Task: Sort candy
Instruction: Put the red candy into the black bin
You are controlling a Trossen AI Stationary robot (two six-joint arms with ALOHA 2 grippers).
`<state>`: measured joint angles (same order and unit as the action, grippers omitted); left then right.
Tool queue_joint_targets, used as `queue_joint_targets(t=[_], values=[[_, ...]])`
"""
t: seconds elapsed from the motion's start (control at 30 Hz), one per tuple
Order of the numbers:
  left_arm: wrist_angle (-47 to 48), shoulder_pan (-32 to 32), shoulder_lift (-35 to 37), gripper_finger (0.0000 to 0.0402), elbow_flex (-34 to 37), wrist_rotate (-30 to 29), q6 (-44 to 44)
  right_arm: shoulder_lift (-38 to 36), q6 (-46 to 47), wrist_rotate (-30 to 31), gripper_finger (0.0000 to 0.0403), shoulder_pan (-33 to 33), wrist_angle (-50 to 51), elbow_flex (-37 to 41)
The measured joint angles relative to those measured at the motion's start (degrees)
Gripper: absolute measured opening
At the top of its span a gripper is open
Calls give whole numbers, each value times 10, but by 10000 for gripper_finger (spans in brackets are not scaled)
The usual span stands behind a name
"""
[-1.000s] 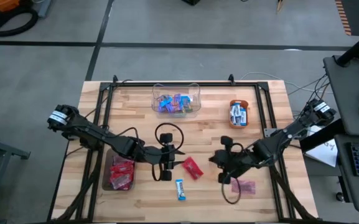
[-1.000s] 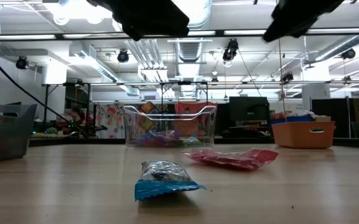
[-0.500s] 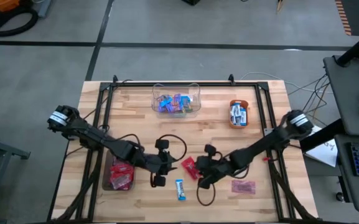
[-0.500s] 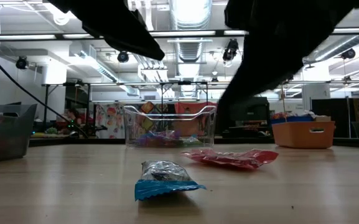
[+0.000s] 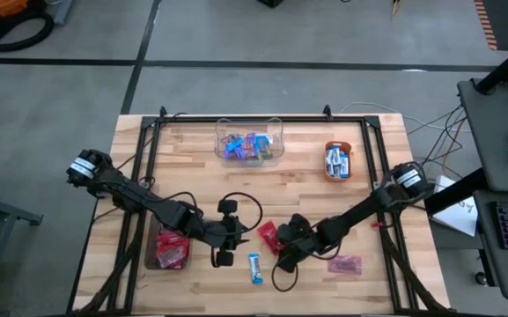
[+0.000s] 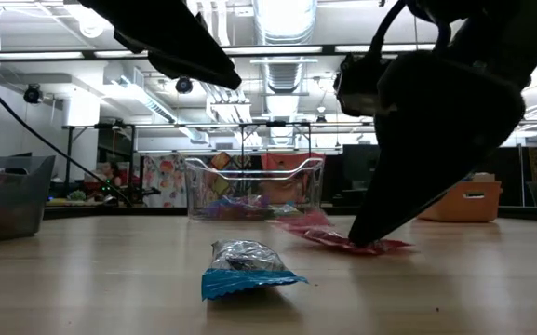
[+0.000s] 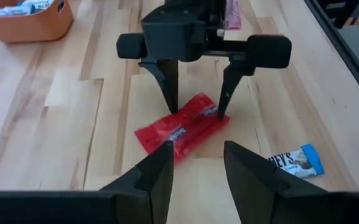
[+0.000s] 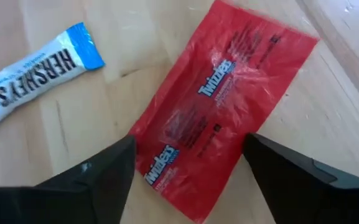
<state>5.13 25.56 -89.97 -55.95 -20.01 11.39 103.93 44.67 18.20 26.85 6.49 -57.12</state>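
A red candy [image 5: 268,234] lies flat on the wooden table [image 5: 192,185], a blue-and-white candy [image 5: 254,267] lies nearer the front edge, and a pink candy [image 5: 344,263] lies to the right. My right gripper [image 8: 188,140] is open and down at the red candy [image 8: 219,106], one finger on each side of it. My left gripper [image 7: 198,158] hovers open just left of the red candy [image 7: 182,127], facing my right gripper [image 7: 196,112] with nothing between its fingers. My right gripper comes slanting down from the table's right side, fingers spread across the red candy. One fingertip [image 7: 173,109] meets the wrapper's far long edge [image 7: 180,118] and the other stands at its end [image 7: 216,121]. The candy lies on the table; the low view shows a fingertip [image 6: 366,233] on it.
A clear box [image 5: 249,143] with mixed candies stands at the back middle. An orange bowl [image 5: 337,160] stands at the back right. A grey bin [image 5: 170,246] with red candies sits at the front left, under my left arm.
My right gripper has swung from above the pink candy toward the table's left edge and dropped down onto the red candy, rolling as it went. The pink candy now lies uncovered. One end of the red candy has lifted a little.
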Motion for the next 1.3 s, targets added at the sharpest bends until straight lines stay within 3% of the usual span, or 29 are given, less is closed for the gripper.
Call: queue_joint_targets(t=[0.1,0.23,0.67,0.9,1.07,1.2,1.3], values=[[-3,0,0,126,6,0,8,16,-1,9,299,-6,-4,-2],[-40,0,0,126,29,-1,17,39,-7,21,269,-11,-5,-3],[-108,2,2,126,72,-4,33,35,-75,55,22,-13,-6,-1],[-159,2,27,126,85,4,-54,-6,-138,116,15,0,19,3],[-342,-2,29,126,138,89,-95,-57,-204,231,14,21,10,1],[-462,-16,29,126,196,86,-75,-95,-281,328,14,34,-3,2],[-554,-35,29,126,233,41,-36,-125,-333,363,13,37,-29,1]])
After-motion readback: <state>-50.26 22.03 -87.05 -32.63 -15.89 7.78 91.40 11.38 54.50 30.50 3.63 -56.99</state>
